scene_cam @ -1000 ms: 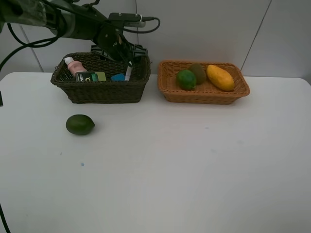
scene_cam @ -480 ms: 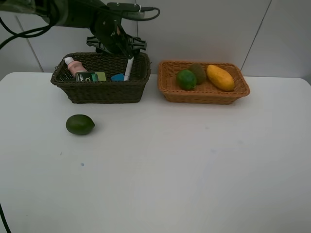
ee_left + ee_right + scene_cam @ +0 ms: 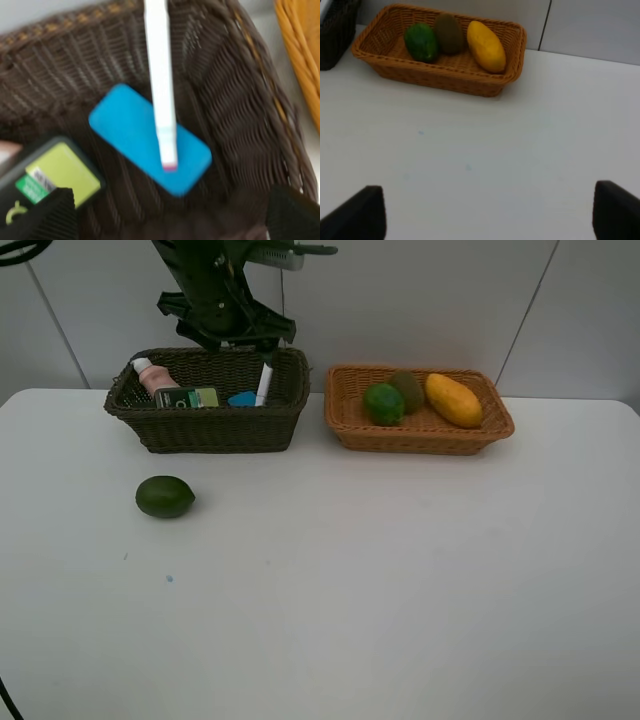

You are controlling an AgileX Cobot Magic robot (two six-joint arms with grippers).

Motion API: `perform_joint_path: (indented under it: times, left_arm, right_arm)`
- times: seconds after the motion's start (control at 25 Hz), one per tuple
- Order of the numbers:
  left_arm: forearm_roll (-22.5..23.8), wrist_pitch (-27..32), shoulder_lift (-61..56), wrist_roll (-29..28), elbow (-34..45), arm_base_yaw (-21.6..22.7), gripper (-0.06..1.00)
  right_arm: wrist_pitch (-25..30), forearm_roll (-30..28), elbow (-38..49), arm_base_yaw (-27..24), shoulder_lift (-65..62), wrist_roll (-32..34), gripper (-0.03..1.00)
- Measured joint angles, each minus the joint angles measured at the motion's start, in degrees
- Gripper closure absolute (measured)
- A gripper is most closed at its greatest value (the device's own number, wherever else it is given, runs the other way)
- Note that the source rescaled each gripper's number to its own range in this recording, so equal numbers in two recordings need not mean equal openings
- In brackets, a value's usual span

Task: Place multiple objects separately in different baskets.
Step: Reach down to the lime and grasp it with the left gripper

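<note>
While I am watching from above, the white worktop (image 3: 400, 580) is sitting before a grey panelled wall. My left hand (image 3: 222, 325) is hanging open over the dark basket (image 3: 207, 425), which is holding bottles, eraser (image 3: 150, 137) and marker (image 3: 161, 80). My right hand (image 3: 485, 220) is spreading wide, empty, near the tan basket (image 3: 445, 80) holding fruit. One green fruit (image 3: 165, 497) is lying loose.

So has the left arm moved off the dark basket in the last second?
No. The left arm has risen and swung left, now above the dark basket's back rim.
</note>
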Motion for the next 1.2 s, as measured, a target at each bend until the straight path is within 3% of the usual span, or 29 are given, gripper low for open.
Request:
perform_joint_path:
  times: [0.28,0.52,0.64,0.84,1.0,1.2]
  left_arm:
    - [-4.9,3.7,-6.6,16.0,8.5,0.8,-0.05]
    - [-11.6,6.8,-10.8,34.2,15.9,3.4,-0.05]
    - [-15.3,11.8,-11.1,43.2,17.1,6.3,-0.05]
    - [-16.5,16.2,-11.1,56.0,17.2,8.8,-0.05]
    - [-16.7,16.6,-10.8,61.4,17.2,8.8,-0.05]
    - [-15.1,16.5,-7.6,62.3,17.2,8.8,-0.05]
  right_arm:
    - [0.0,0.0,0.0,0.0,0.0,0.0,-0.03]
    - [0.0,0.0,0.0,0.0,0.0,0.0,-0.03]
    - [0.0,0.0,0.0,0.0,0.0,0.0,-0.03]
    - [0.0,0.0,0.0,0.0,0.0,0.0,-0.03]
    - [0.0,0.0,0.0,0.0,0.0,0.0,-0.03]
    - [0.0,0.0,0.0,0.0,0.0,0.0,-0.03]
